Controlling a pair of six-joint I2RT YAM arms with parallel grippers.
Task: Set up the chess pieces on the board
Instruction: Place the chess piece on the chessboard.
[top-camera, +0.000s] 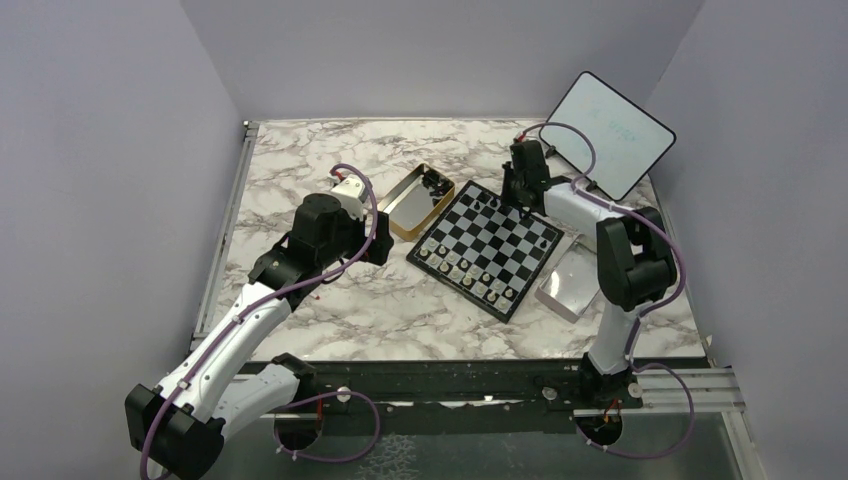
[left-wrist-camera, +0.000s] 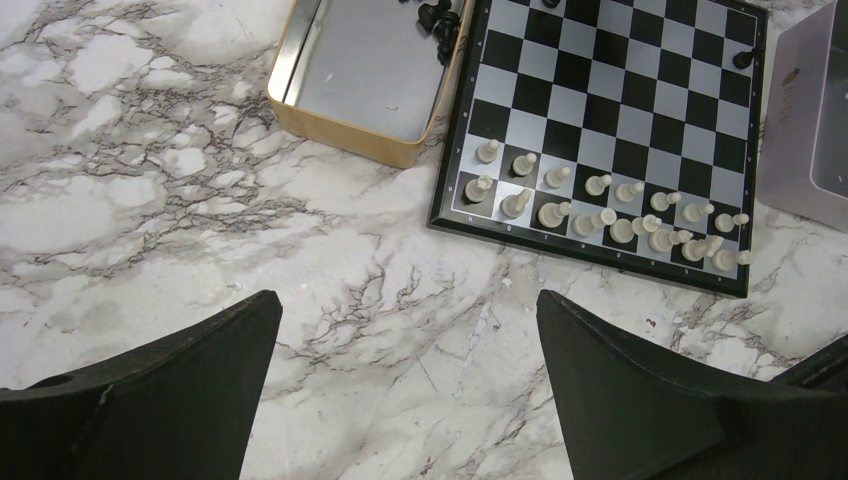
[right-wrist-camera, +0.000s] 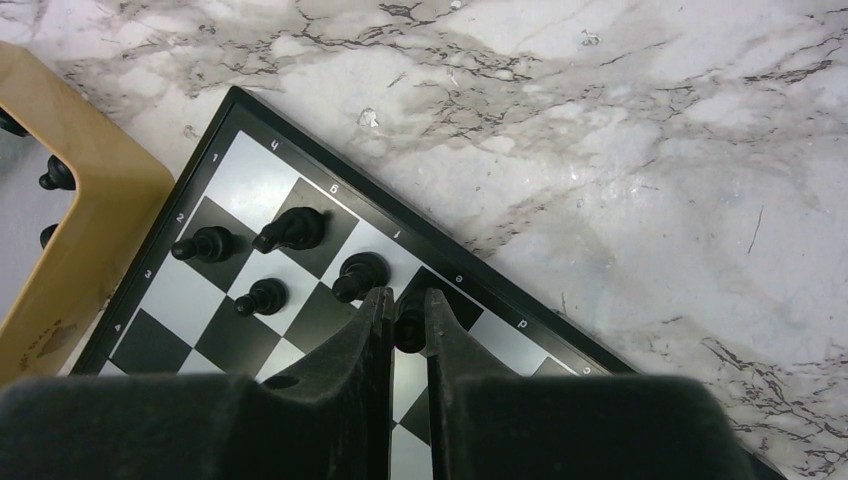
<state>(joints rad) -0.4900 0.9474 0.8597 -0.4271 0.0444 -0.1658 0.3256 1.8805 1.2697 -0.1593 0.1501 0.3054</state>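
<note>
Right claw (right-wrist-camera: 405, 300) pinching black piece (right-wrist-camera: 408, 330), arm stretched over board (right-wrist-camera: 245, 180)

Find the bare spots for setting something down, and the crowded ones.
Bare marble tabletop: left of the gold metal tin; in front of the checkered chessboard. Crowded: the board's near rows of pale chess pieces and its far edge under the right end effector.

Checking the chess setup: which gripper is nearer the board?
Right. The right gripper is over the board at its far edge, shut on a black piece; the left gripper hovers open over marble beside it.
</note>
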